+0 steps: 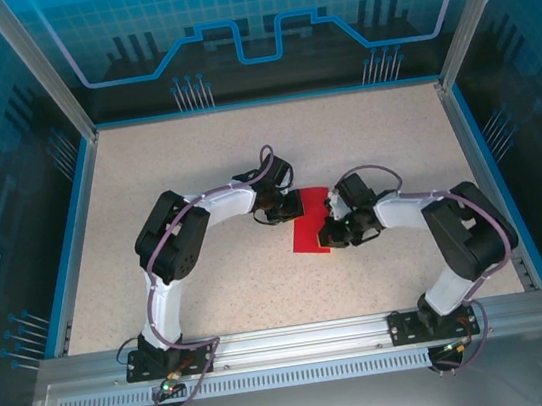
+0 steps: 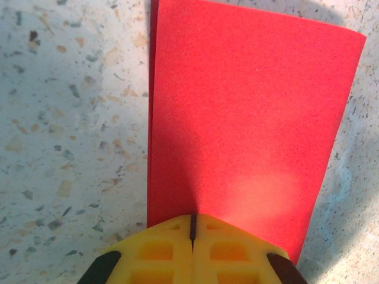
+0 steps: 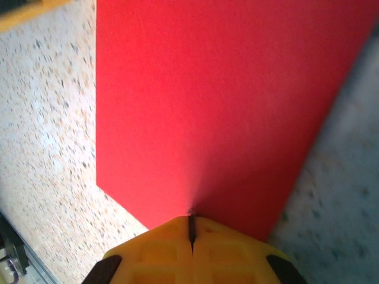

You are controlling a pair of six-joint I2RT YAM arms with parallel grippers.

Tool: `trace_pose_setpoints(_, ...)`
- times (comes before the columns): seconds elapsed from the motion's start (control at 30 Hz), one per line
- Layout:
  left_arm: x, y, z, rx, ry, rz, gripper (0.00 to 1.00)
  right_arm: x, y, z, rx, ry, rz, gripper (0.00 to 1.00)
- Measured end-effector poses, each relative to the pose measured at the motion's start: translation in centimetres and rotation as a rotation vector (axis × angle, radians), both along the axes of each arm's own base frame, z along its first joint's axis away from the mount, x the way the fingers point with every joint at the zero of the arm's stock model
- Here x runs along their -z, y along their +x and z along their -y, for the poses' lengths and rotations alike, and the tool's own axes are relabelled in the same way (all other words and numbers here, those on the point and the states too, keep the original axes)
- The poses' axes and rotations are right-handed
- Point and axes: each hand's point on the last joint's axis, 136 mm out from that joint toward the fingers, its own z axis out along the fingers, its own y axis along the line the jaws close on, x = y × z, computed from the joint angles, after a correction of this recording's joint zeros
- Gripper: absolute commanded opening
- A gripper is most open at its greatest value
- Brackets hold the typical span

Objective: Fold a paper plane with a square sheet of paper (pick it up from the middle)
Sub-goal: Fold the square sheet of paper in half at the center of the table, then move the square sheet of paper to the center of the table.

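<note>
Tabletop point(image 1: 175, 166) seen from above: the sheet of paper point(image 1: 311, 220), a narrow red rectangle, is laid flat at its middle, long axis running near to far, far end leaning slightly right. The left gripper point(image 1: 290, 206) is placed at the sheet's far left edge and the right gripper point(image 1: 332, 236) at its near right edge.

Left wrist view: the left gripper point(image 2: 192, 228) is shown with jaws together at a short end of the sheet of paper point(image 2: 249, 130), which runs lengthwise away.

Right wrist view: the right gripper point(image 3: 191, 222) is shown with jaws together at the edge of the sheet of paper point(image 3: 219, 106).

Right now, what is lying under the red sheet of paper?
The red sheet lies flat on the speckled table, which shows beside its edges. Whatever is directly beneath is covered, so I cannot see it.
</note>
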Motion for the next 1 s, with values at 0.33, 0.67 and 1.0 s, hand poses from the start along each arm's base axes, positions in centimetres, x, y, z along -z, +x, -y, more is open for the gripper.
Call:
trace_pose_setpoints(0.33, -0.2, 0.0, 0.1, 0.003, -0.005, 0.003, 0.13, -1.9, -2.4, 2.7, 0.060, -0.064, -0.024, 0.09)
trace_pose_setpoints(0.67, -1.7, 0.0, 0.2, -0.004, -0.024, -0.009, 0.38, -6.8, 6.3, 4.0, 0.204, -0.040, 0.133, 0.19)
trace_pose_setpoints(1.0, -5.9, 0.0, -1.7, -0.094, -0.073, 0.031, 0.36, -2.8, 7.2, -0.7, 0.068, -0.038, 0.042, 0.07)
